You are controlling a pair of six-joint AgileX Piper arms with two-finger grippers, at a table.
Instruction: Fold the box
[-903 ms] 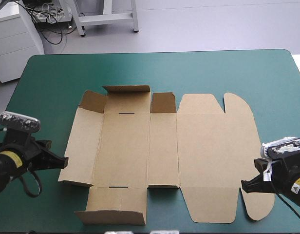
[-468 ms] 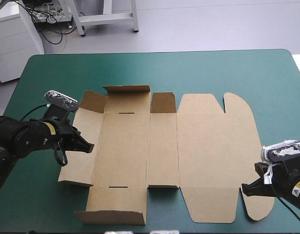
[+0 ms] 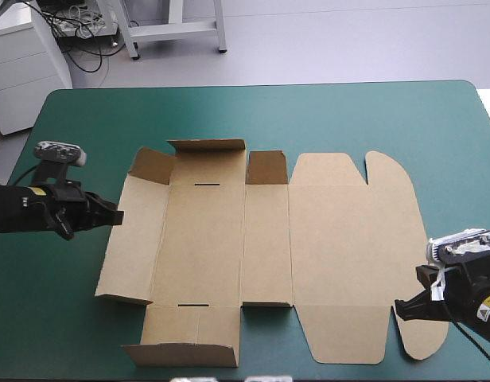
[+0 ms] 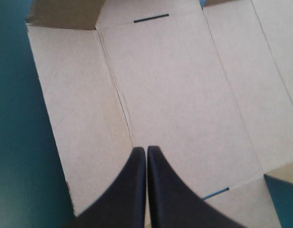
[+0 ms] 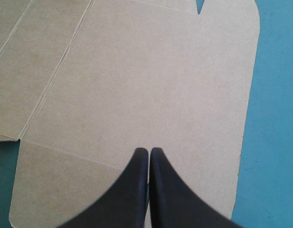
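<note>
The brown box lies as a cut sheet on the teal-green table, mostly flat, with small flaps raised at its left end and far edge. My left gripper is shut, its tips just at the sheet's left edge. In the left wrist view the left gripper forms one pointed arch over the box's left panels. My right gripper is shut at the sheet's near right corner, beside the rounded flap. The right wrist view has the right gripper over the wide lid panel of the box.
White cabinets and a metal frame stand beyond the table's far left corner. Teal-green cover shows bare around the sheet on all sides, widest along the left and right sides.
My left gripper swung in over the sheet's left panel, then drew back left to the sheet's edge. The right gripper and the box have stayed where they were.
</note>
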